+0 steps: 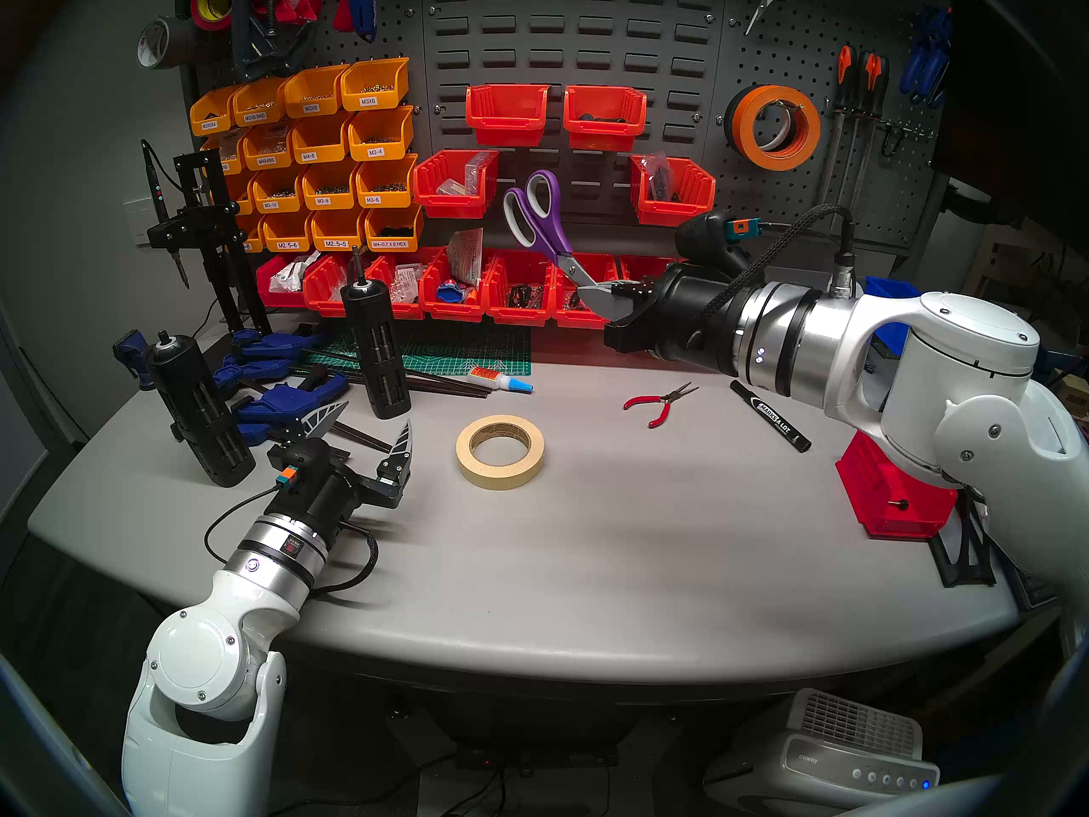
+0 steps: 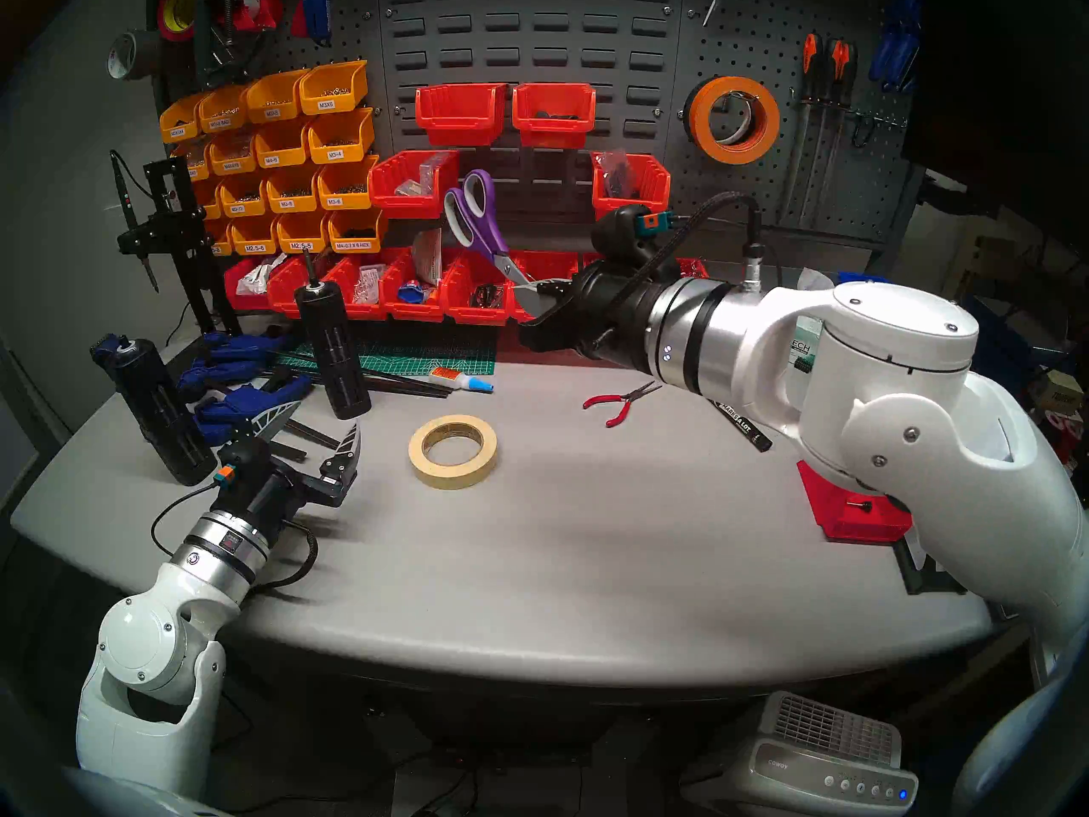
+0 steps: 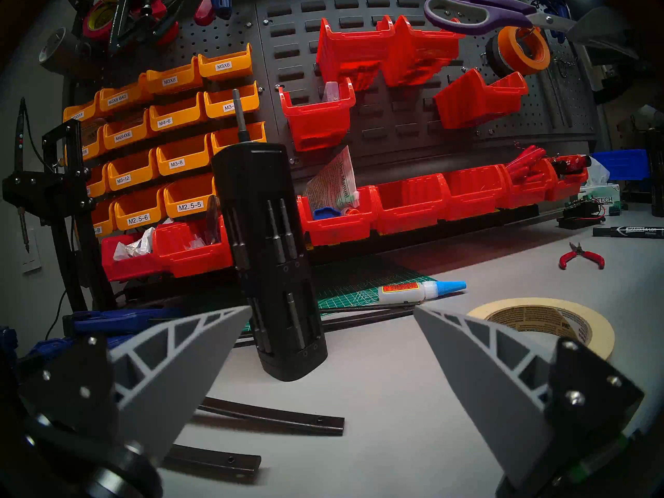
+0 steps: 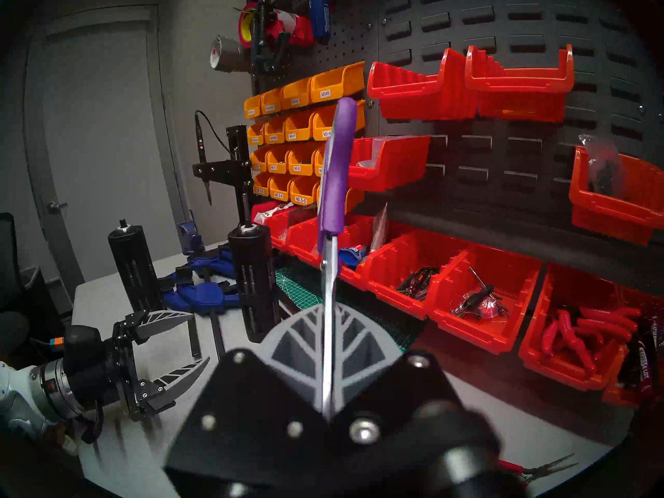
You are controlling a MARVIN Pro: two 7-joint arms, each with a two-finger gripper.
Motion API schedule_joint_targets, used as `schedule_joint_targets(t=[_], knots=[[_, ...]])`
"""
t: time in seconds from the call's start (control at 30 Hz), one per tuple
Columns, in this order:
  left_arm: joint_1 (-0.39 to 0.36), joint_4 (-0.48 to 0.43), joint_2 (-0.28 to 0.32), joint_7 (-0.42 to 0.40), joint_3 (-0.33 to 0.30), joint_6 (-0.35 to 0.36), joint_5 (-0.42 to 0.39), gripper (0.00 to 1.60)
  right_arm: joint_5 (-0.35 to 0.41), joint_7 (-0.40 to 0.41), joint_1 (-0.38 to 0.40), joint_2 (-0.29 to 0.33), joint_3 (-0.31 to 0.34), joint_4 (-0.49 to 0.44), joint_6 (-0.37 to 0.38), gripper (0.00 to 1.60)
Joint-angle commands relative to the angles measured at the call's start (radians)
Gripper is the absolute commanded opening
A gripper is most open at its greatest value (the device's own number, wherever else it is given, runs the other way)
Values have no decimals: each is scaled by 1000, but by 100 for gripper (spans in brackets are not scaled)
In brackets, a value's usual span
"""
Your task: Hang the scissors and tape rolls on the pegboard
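Note:
The purple-handled scissors (image 1: 533, 214) (image 2: 471, 208) (image 4: 336, 170) stand handles-up in the air in front of the red bins. My right gripper (image 1: 595, 294) (image 4: 328, 310) is shut on their silver blades. An orange tape roll (image 1: 781, 161) (image 3: 517, 60) hangs on a hook of the right pegboard (image 1: 784, 49), with a black roll (image 1: 731, 120) behind it. The beige tape roll (image 1: 501, 478) (image 3: 539, 303) lies flat mid-table. My left gripper (image 1: 372, 418) (image 3: 332, 308) rests open and empty just left of that roll.
Red pliers (image 1: 657, 403), a black marker (image 1: 772, 415) and a glue bottle (image 1: 501, 379) lie on the table. Two black bit holders (image 1: 377, 350) and blue clamps (image 1: 283, 385) crowd the left. Red bins (image 1: 512, 297) line the back; a red box (image 1: 884, 491) sits right.

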Motion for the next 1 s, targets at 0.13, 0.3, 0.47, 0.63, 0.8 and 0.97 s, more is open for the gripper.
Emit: schedule_joint_targets(t=[0.13,0.3,0.47,0.63,0.8,0.97], knots=[[-2,-13,0,-1,2,-5,0,160,38,19,-66,83,165,-8,-127,0],[-2,-12,0,-1,2,-5,0,160,66,12,-114,108,234,-8,-165,0],[-3,-12,0,-1,2,-5,0,160,85,-6,-158,120,292,-8,-193,0],[-3,-11,0,-1,2,-4,-1,160,98,-37,-208,121,349,-8,-214,0],[-3,-11,0,-1,2,-4,-1,160,113,-58,-246,100,405,-8,-238,0],[-3,-10,0,-1,2,-4,-1,160,118,-74,-276,81,460,-8,-255,0]])
